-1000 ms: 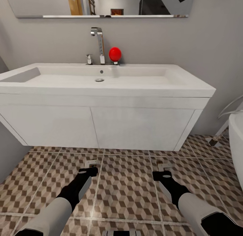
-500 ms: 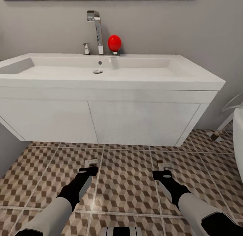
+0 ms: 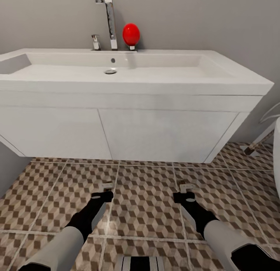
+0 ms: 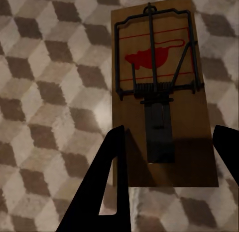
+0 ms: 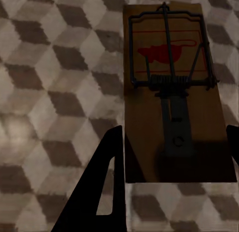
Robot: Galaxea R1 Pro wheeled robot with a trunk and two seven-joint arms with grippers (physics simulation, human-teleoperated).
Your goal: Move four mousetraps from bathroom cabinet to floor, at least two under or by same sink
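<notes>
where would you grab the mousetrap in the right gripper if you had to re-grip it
Pinch the mousetrap across its two long edges at the bare wooden end, coming in along its length as the right gripper does now. The board is flat and thin, and the far end carries the wire spring and bar.

Both arms reach forward over the cube-patterned floor (image 3: 147, 209), the left end effector (image 3: 104, 189) and right end effector (image 3: 186, 190) each carrying a mousetrap at its tip. Ahead of them hangs the white sink (image 3: 128, 69), with a chrome tap (image 3: 110, 20) and a red ball (image 3: 131, 34).
</notes>
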